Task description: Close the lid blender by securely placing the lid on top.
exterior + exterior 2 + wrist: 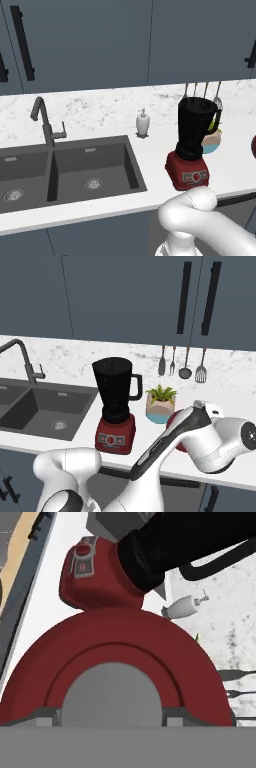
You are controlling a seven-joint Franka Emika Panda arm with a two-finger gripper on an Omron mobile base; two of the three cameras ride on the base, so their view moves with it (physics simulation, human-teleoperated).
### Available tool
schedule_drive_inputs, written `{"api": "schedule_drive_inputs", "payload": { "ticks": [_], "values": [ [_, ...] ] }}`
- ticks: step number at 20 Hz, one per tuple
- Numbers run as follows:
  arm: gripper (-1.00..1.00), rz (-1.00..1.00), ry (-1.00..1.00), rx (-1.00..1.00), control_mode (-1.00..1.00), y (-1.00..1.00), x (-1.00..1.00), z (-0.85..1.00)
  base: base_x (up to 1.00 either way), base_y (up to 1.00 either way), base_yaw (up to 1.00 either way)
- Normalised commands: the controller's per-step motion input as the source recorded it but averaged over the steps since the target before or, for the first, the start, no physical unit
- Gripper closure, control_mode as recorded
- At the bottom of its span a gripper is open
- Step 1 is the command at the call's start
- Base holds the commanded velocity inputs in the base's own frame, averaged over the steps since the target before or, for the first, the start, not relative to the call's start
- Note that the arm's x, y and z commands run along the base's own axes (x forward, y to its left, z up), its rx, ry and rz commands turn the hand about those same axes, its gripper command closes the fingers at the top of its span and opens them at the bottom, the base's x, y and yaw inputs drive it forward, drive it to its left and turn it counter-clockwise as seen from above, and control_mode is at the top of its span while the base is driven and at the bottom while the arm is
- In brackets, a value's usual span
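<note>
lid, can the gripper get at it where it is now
Yes. In the hand view the lid is held in the hand, its grey knob between the fingertips. The blender stands off to one side.

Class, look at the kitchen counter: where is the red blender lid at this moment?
The lid is held above the counter right of the blender, in the gripper in the hand view.

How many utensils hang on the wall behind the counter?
4, in a row on the marble backsplash right of the black-jarred red blender: a dark spatula-like utensil, a fork, a ladle and a slotted turner. More could be hidden beyond the frame.
</note>
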Motion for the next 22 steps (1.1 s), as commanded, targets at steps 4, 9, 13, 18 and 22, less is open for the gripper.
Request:
{"api": "schedule_drive_inputs", "payload": {
  "ticks": [4, 9, 13, 18, 22],
  "values": [
    [1.0, 0.0, -0.3, 0.03, -1.0, 0.22, 0.01, 1.0, 0.0, 0.0, 0.0],
    [1.0, 0.0, -0.08, 0.0, -1.0, 0.46, 0.38, 1.0, 0.0, 0.0, 0.0],
    [1.0, 0.0, 0.0, 0.0, -1.0, 0.52, 0.38, 1.0, 0.0, 0.0, 0.0],
    [1.0, 0.0, 0.07, 0.0, -1.0, 0.59, 0.13, 1.0, 0.0, 0.0, 0.0],
    [1.0, 0.0, 0.16, 0.0, -1.0, 0.59, 0.17, 0.96, 0.0, 0.0, 0.0]
  ]
}}
